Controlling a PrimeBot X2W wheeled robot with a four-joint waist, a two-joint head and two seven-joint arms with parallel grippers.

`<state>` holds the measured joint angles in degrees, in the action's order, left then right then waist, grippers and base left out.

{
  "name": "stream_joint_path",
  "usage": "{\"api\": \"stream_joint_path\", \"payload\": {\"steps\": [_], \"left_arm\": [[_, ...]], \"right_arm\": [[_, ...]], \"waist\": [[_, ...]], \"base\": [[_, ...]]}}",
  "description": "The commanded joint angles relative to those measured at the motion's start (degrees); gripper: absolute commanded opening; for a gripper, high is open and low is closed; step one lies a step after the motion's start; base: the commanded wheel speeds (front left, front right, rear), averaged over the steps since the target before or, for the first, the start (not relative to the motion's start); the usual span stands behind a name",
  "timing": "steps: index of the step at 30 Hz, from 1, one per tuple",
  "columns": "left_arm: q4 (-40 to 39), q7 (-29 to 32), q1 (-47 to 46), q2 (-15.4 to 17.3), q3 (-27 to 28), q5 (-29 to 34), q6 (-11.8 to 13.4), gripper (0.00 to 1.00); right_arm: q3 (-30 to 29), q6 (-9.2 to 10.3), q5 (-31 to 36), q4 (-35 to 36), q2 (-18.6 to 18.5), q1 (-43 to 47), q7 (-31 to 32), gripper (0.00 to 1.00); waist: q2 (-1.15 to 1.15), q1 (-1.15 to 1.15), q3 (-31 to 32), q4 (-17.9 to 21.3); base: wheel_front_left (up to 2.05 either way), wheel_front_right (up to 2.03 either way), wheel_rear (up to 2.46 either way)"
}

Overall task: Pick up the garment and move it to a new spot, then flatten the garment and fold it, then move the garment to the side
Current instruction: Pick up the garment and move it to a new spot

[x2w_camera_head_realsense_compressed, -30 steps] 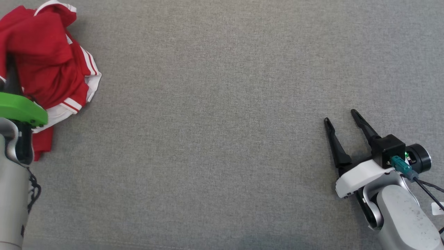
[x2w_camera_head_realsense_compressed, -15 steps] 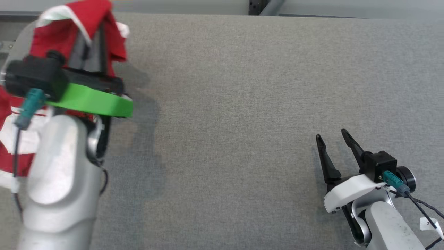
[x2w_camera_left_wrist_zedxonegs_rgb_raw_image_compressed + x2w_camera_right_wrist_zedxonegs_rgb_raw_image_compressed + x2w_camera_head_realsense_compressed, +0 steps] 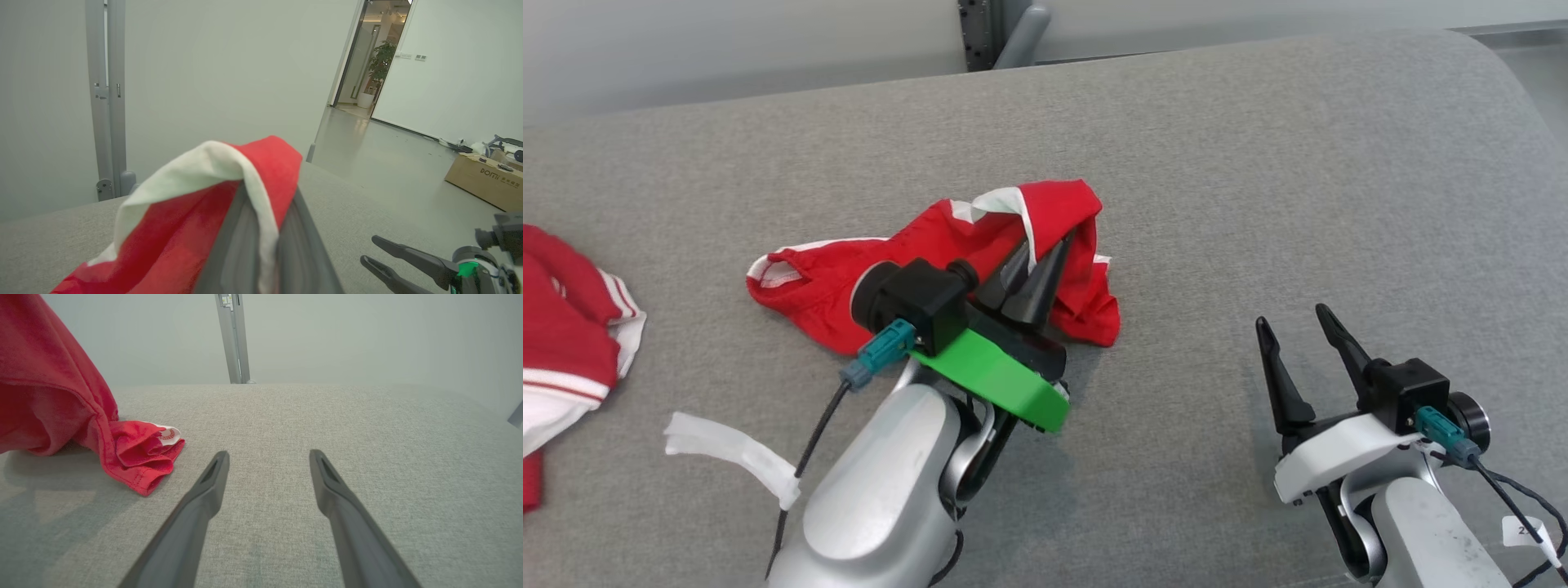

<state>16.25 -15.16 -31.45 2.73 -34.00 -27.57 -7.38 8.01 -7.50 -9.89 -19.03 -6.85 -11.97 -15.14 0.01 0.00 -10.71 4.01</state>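
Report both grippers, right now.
Left gripper: closed, pinching a fold of the red garment.
Right gripper: open, holding nothing.

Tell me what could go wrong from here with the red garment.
The left gripper pinches only a thin white-trimmed fold of the red garment, so the cloth may slip free. The rest lies bunched on the grey table; dragging it could crumple it further, making flattening harder.
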Motion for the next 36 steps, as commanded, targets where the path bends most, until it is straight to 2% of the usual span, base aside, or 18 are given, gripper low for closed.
{"api": "stream_joint_path", "payload": {"steps": [1,3,10,11,12,13,15,20,26,36], "left_arm": [[0.5,0.0,1.0,0.2,-1.1,-1.0,0.2,0.00],[0.9,0.0,1.1,0.3,-3.1,-2.9,0.2,0.00],[-2.3,0.0,0.1,0.3,-3.6,-4.6,1.4,0.00],[-2.4,0.0,0.1,0.3,-3.5,-4.1,1.8,0.04],[-1.7,0.0,0.4,0.3,-3.7,-3.4,2.1,0.49],[0.1,0.0,1.1,0.3,-3.8,-2.9,2.8,1.00],[2.8,0.0,1.9,0.3,-3.4,-2.1,3.8,1.00],[6.8,0.0,5.6,0.3,0.8,1.0,4.5,1.00],[7.2,0.0,13.1,0.3,11.0,7.0,5.6,1.00],[1.8,0.0,28.1,0.3,27.3,14.2,5.0,1.00]], "right_arm": [[0.4,0.02,0.2,0.4,0.1,-0.6,0.0,1.00],[0.6,0.02,-0.2,0.7,0.2,-1.1,0.0,1.00],[1.0,0.02,-0.7,0.4,0.8,-1.5,0.0,1.00],[1.1,0.02,-0.7,0.3,0.8,-1.7,0.0,1.00],[1.1,0.02,-0.9,0.2,0.9,-1.7,0.0,1.00],[1.0,0.02,-1.0,0.0,1.0,-1.7,0.0,1.00],[1.1,0.02,-1.0,-0.1,1.3,-1.6,0.0,1.00],[0.9,0.02,-1.7,-0.4,1.7,-0.8,0.0,1.00],[0.8,0.02,-2.1,-0.5,2.2,0.9,0.0,1.00],[1.0,0.02,-2.1,-0.6,2.8,4.7,0.0,1.00]], "waist": [[-0.01,0.00,-0.7,5.0],[-0.01,0.00,-1.2,6.1],[-0.01,0.00,-1.2,5.5],[-0.01,0.00,-1.2,5.3],[-0.01,0.00,-1.1,5.1],[-0.01,0.00,-0.9,4.8],[-0.01,0.00,-0.3,4.2],[-0.01,0.00,1.8,3.0],[-0.01,0.00,5.1,1.5],[-0.01,0.00,10.1,0.0]], "base": [[0.00,0.00,0.00],[0.00,0.00,0.00],[0.00,0.00,0.00],[0.00,0.00,0.00],[0.00,0.00,0.00],[0.00,0.00,0.00],[0.00,0.00,0.00],[0.00,0.00,0.00],[0.00,0.00,0.00],[0.00,0.00,0.00]]}}
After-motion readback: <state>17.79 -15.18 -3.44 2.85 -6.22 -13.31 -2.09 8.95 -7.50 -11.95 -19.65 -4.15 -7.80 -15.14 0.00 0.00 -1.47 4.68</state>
